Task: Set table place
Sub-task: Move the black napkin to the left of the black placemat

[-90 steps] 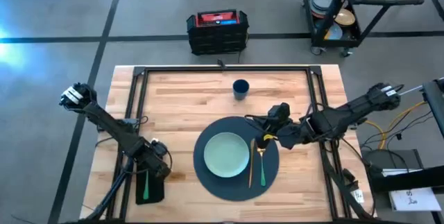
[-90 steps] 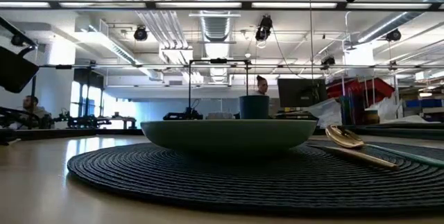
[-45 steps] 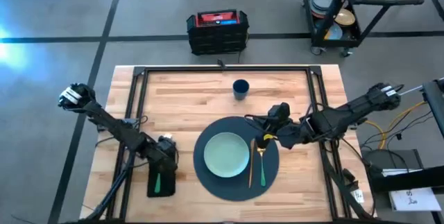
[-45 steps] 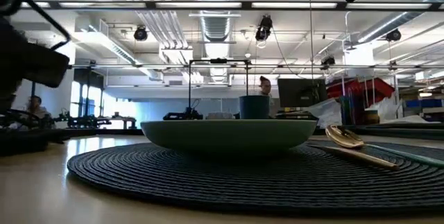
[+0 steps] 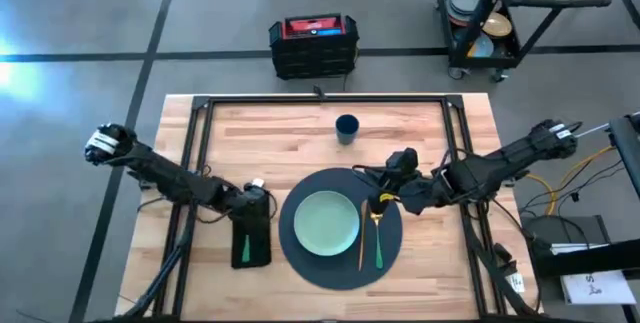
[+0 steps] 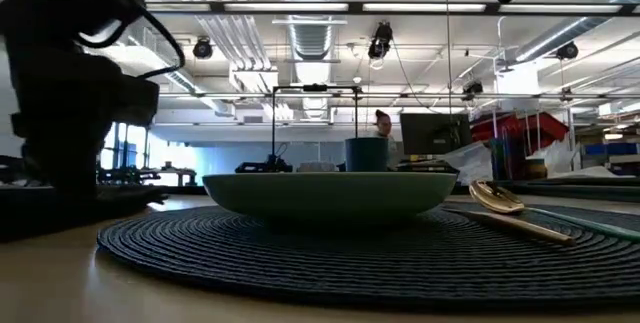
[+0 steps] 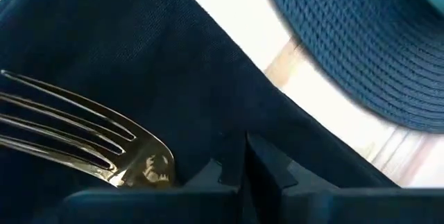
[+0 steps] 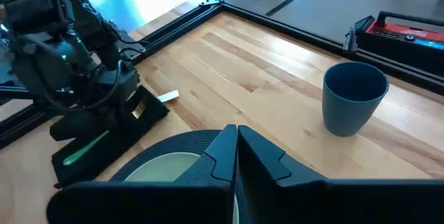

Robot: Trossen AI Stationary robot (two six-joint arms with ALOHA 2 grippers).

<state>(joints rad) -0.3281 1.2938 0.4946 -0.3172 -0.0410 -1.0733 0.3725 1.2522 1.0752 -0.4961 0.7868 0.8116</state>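
Observation:
The dark round placemat (image 5: 300,263) lies on the table with the pale green plate (image 5: 326,224) on it. To the plate's right lie two gold pieces of cutlery (image 5: 370,241). The blue cup (image 5: 347,127) stands beyond the mat. Left of the mat the black napkin (image 5: 258,248) lies flat, carrying a green-handled fork (image 5: 240,253). My left gripper (image 5: 256,199) is shut at the napkin's far end. My right gripper (image 5: 384,201) hangs shut above the mat's right edge, touching nothing. My left gripper has its shut fingers (image 7: 263,165) down on the napkin's far end (image 7: 208,113), right beside the fork's tines (image 7: 83,134). It comes from above, slanting in from the table's left. The napkin lies flat on the wood; whether any cloth is pinched, I cannot tell.
A black rail frame (image 5: 320,100) runs around the wood top. On the floor beyond the far edge sits a black and red case (image 5: 313,43), and a cart of dishes (image 5: 490,13) stands at the far right. Bare wood (image 5: 270,143) lies between the cup and the napkin.
My left gripper has moved toward the table's right edge and a little toward the far edge. The napkin with the fork on it has slid flat along the table with it, and now lies just left of the placemat.

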